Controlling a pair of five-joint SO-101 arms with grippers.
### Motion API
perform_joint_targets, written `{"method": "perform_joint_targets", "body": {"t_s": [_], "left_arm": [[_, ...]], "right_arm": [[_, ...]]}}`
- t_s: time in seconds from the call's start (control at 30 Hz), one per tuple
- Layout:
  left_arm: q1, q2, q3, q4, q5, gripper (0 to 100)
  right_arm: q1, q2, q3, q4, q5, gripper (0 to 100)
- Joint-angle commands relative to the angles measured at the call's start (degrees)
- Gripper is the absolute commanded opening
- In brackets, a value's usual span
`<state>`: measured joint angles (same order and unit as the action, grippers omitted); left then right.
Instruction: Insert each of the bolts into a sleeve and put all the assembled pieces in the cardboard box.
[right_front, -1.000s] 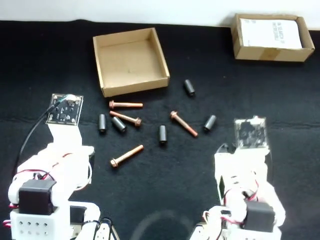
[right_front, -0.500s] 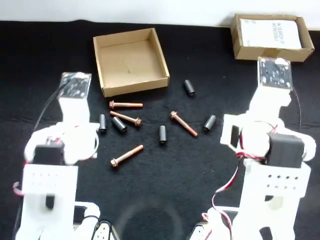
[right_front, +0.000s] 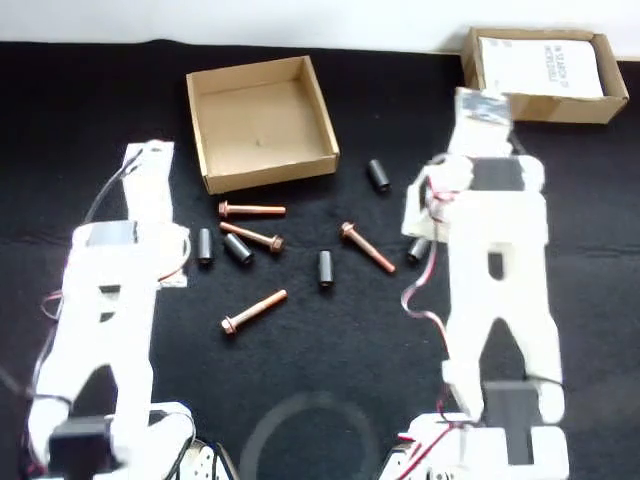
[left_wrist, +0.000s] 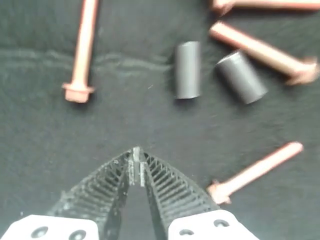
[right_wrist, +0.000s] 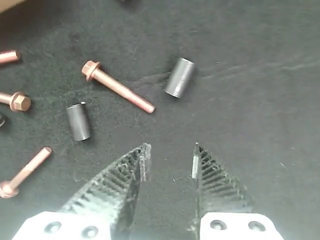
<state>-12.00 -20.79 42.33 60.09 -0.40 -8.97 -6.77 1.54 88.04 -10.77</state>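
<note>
High view is showing four copper bolts (right_front: 252, 210) and five dark sleeves (right_front: 325, 268) lying loose on the black cloth (right_front: 330, 360), between the arms and the cardboard box (right_front: 262, 122). The right arm (right_front: 495, 250) is partly covering one sleeve. A second box (right_front: 540, 100) holding paper is sitting far off. The left gripper (left_wrist: 136, 162) is hanging with its tips pressed together; the right gripper (right_wrist: 170, 160) is hanging with its tips spread apart.

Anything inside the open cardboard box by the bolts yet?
Nothing visible: the cardboard box shows only its bare floor, with no assembled pieces in it. Its near wall covers a thin strip of floor along that edge, so that strip can't be checked.
</note>
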Motion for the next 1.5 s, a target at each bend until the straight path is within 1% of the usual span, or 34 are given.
{"method": "perform_joint_targets", "body": {"t_s": [0.0, 0.2, 0.37, 0.63, 1.03, 1.2, 1.3, 1.47], "left_arm": [[-0.7, 4.9, -0.4, -2.5, 0.5, 3], [-0.4, 10.9, -1.8, -5.7, 1.3, 3], [-0.2, 11.6, -2.2, -5.8, 1.3, 3], [-0.2, 11.6, -2.0, -5.8, 1.2, 3], [0.0, 11.7, -2.0, -7.0, 1.2, 3], [0.0, 11.7, -2.0, -7.0, 1.2, 3], [0.0, 11.7, -2.0, -7.0, 1.2, 3], [0.0, 11.7, -2.0, -7.0, 1.2, 3]], "right_arm": [[-2.2, 6.5, -4.2, -2.9, -0.5, 13.1], [-2.0, 14.7, -4.1, -10.9, -4.6, 13.1], [-2.0, 20.3, -4.4, -12.1, -6.6, 13.1], [-1.9, 24.7, -4.2, -18.1, -6.9, 13.1], [4.4, 26.8, -4.7, -16.9, -6.6, 13.1], [4.3, 27.1, -4.6, -17.0, -6.6, 13.1], [3.6, 27.2, -4.1, -19.7, -6.6, 13.1], [1.9, 27.3, -4.1, -21.2, -6.6, 13.1]]}}
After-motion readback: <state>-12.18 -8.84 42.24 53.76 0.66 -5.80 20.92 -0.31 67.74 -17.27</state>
